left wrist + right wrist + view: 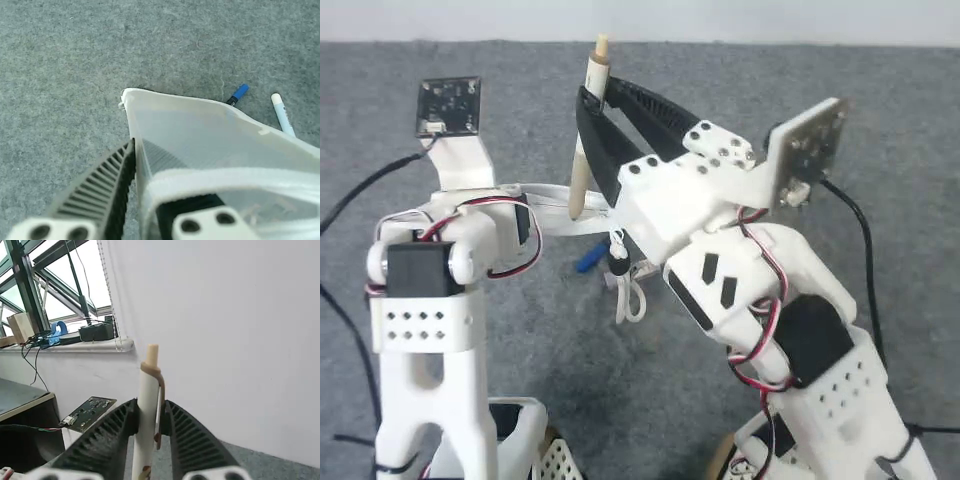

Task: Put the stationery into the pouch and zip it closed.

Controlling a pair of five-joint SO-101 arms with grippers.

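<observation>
left fingers point(95, 195) pinch the pouch point(200, 135); right fingers point(105, 440) clamp a pen point(147, 400); grey, perhaps felt, table point(75, 50); window point(50, 280) behind

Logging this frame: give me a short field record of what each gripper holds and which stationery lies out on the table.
left gripper: shut on the pouch, gripping one edge
right gripper: shut on the cream pen, held upright
pen's lower end: at the pouch rim in the high view; in or out unclear
on the table: blue-capped pen and white pen, beyond the pouch
</observation>
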